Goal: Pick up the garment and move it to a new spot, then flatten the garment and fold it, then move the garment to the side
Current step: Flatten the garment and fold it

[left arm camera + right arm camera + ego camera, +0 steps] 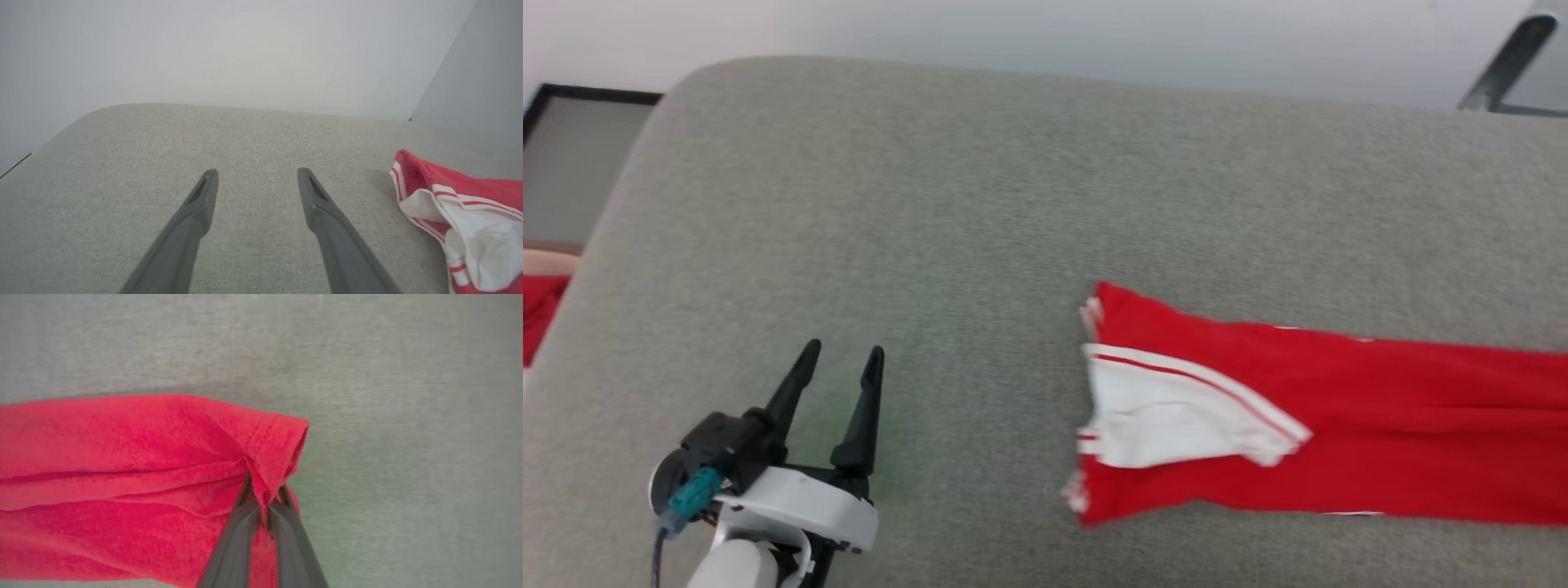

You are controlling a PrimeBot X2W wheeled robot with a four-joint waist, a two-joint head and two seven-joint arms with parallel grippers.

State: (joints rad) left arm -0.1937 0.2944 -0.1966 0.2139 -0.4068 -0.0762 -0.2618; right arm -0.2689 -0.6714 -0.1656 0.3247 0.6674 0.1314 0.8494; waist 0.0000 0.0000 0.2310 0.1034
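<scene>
The garment (1339,416), a red jersey with a white sleeve and red-white striped trim, lies folded into a long strip on the grey cushion (980,212), running off the head view's right edge. Its sleeve end (461,216) shows at the right of the left wrist view. My left gripper (841,363) hovers open over bare cushion to the garment's left, nothing between its fingers (200,200). My right gripper (265,490) is shut on the garment's red hem (269,445), the cloth bunched between its fingertips.
The cushion's rounded far edge meets a pale wall (1045,33). A dark-framed panel (572,163) stands at the far left, with a patch of red (539,310) below it. A dark bar (1507,61) leans at the top right.
</scene>
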